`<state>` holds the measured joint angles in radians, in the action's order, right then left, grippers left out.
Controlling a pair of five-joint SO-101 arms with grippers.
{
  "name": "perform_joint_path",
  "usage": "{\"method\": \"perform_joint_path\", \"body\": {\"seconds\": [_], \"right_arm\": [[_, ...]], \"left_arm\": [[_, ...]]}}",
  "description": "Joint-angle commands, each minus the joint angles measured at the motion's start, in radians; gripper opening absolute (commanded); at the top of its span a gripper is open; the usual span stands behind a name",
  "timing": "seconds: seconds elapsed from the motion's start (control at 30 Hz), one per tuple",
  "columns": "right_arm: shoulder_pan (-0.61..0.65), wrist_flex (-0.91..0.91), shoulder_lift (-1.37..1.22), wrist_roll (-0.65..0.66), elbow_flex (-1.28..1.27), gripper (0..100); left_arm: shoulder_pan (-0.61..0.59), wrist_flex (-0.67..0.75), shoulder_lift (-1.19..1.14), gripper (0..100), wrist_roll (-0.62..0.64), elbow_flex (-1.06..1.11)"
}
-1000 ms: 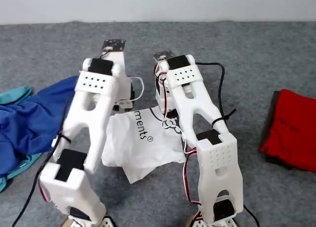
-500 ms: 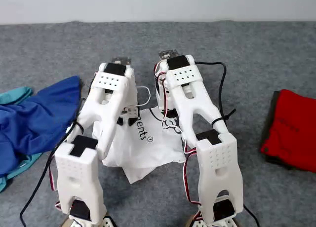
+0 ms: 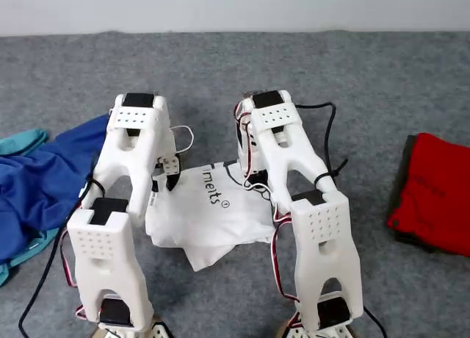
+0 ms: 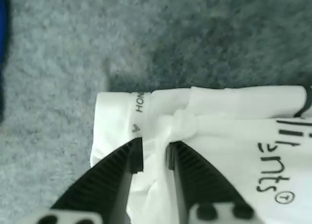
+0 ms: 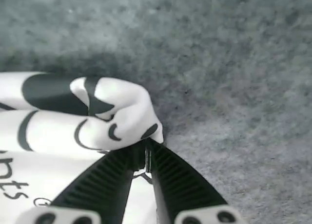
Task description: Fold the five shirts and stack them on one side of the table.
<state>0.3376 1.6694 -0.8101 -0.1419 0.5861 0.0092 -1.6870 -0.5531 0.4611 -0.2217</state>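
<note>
White shirt (image 3: 209,217) crumpled on grey table (image 3: 367,81) between arm bases. Left gripper (image 4: 153,156) narrow, open around bunched fold near its far edge. Right gripper (image 5: 146,158) clamped tight on printed far corner. Blue shirt (image 3: 51,180) heaped left; red shirt (image 3: 433,191) folded right.

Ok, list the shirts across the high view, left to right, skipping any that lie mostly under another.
blue shirt → white shirt → red shirt
</note>
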Motion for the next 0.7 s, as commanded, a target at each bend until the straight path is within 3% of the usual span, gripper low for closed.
{"method": "perform_joint_path", "body": {"seconds": [0.0,0.3,0.67], "right_arm": [[-0.035,-0.015,0.005,-0.008,0.043,0.9],[-0.048,-0.024,0.012,-0.005,0.043,0.9],[-0.041,-0.018,0.013,-0.002,0.043,0.9]], "left_arm": [[-0.029,-0.021,0.091,10,-0.002,-0.031],[-0.135,-0.021,0.121,10,-0.058,-0.031],[0.002,-0.04,0.186,10,-0.012,-0.183]]}}
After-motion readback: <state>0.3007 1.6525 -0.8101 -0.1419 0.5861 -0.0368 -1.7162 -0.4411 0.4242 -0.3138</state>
